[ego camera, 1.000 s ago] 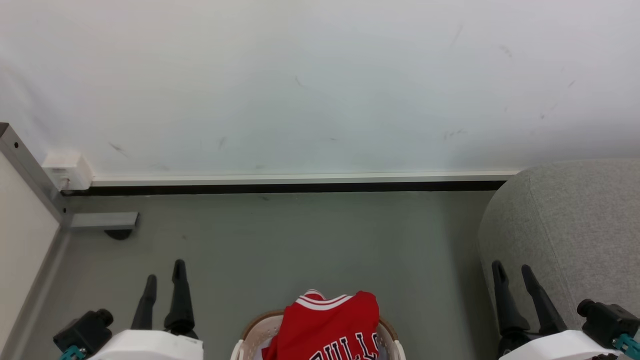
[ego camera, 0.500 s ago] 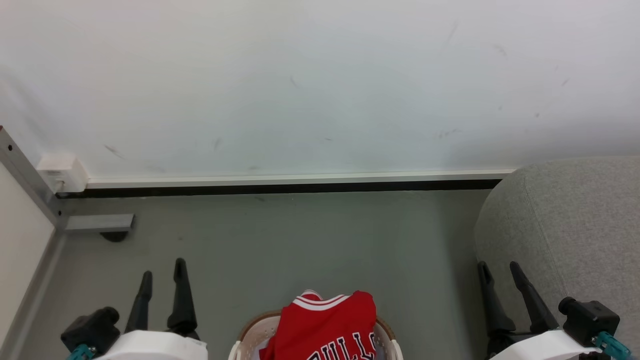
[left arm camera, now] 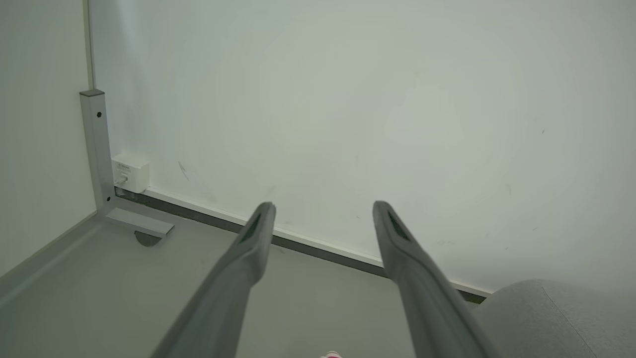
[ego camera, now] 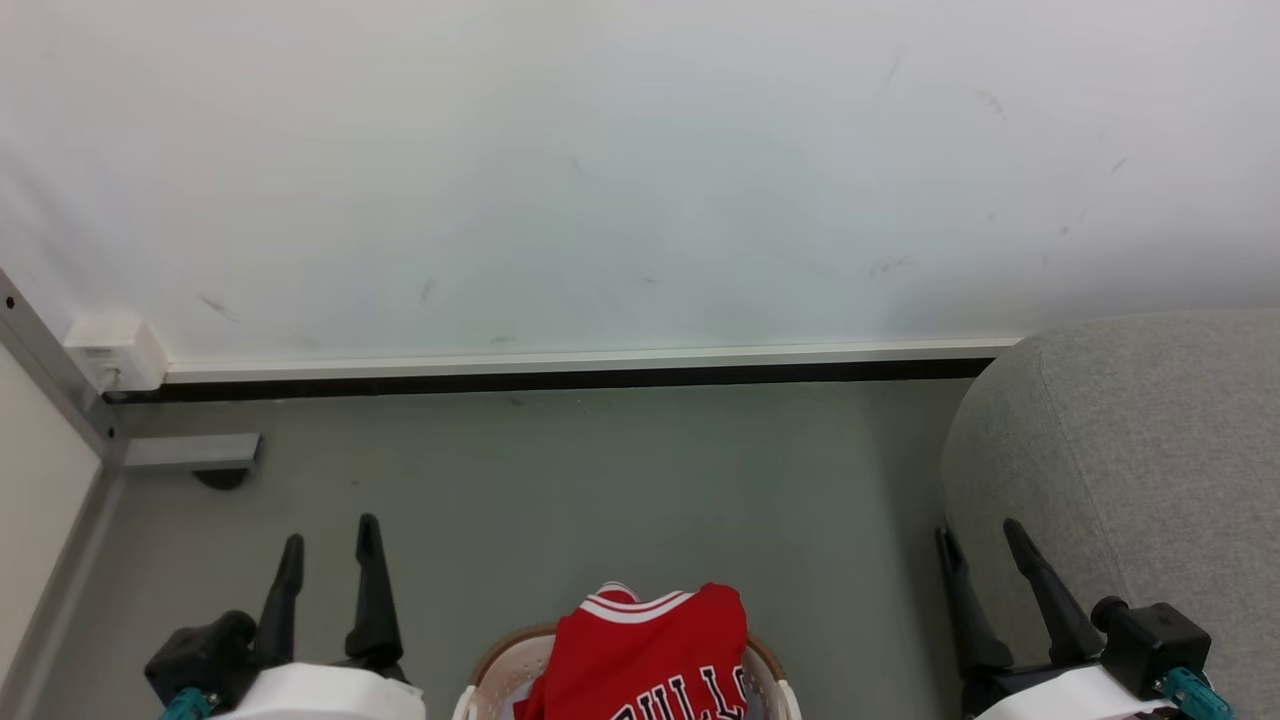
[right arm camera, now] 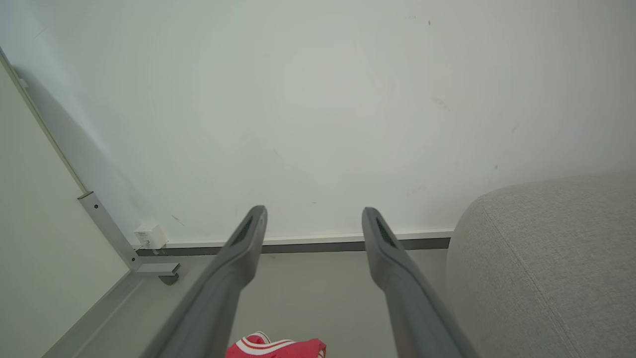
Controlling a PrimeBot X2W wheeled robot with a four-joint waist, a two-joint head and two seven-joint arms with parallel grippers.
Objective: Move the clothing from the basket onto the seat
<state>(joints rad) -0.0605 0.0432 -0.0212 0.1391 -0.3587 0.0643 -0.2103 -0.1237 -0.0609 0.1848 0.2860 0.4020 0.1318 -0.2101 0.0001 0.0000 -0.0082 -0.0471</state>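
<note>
Both my claws are spread and carry nothing: my left claw hangs over the floor left of the basket, and my right claw is just beside the rounded edge of the grey seat. The red BULLS jersey lies heaped in the basket between them. The reach seems to be my step now. I should lower one claw onto the heap's crest, pinch a thick fold rather than thin trim, then lift well clear of the basket's edge before swinging right to the seat.
</note>
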